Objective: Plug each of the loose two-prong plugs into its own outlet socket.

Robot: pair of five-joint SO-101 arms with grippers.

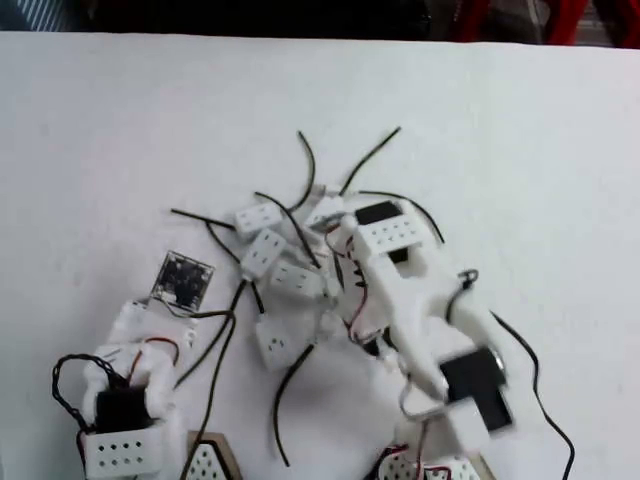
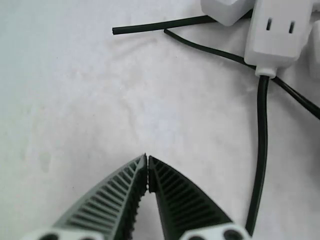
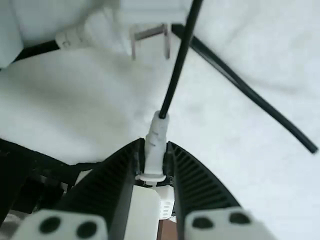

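- A white worktop (image 1: 520, 120) spreads across the high view. A cluster of small white plastic plug and socket blocks (image 1: 265, 252) lies at centre frame.
- The white right arm (image 1: 410, 300) slants from the lower right of the high view up to the right edge of that cluster.
- The right hand (image 3: 155, 145) is clenched on a white ribbed cord end (image 3: 156, 131), with its dark fingers pressing the collar from both sides. A thin black cord (image 3: 174, 75) runs out of the collar, away from the hand. I cannot tell whether this piece is a plug or a socket.
- Just beyond it lies a white two-prong plug (image 3: 150, 12) with its metal prongs pointing back toward the hand. The held cord crosses in front of it.
- The left arm (image 1: 125, 385) sits at the lower left of the high view, apart from the cluster.
- The left hand (image 2: 147, 159) is clenched with its ribbed dark green fingertips touching each other, over bare worktop.
- Ahead of it and to one side lies a white outlet socket (image 2: 277, 30) with two slots showing and nothing plugged in. The socket's black lead (image 2: 263, 150) trails from its collar.
- A small square board (image 1: 182, 278) sits at the left arm's tip, and any print on it is too small to read.
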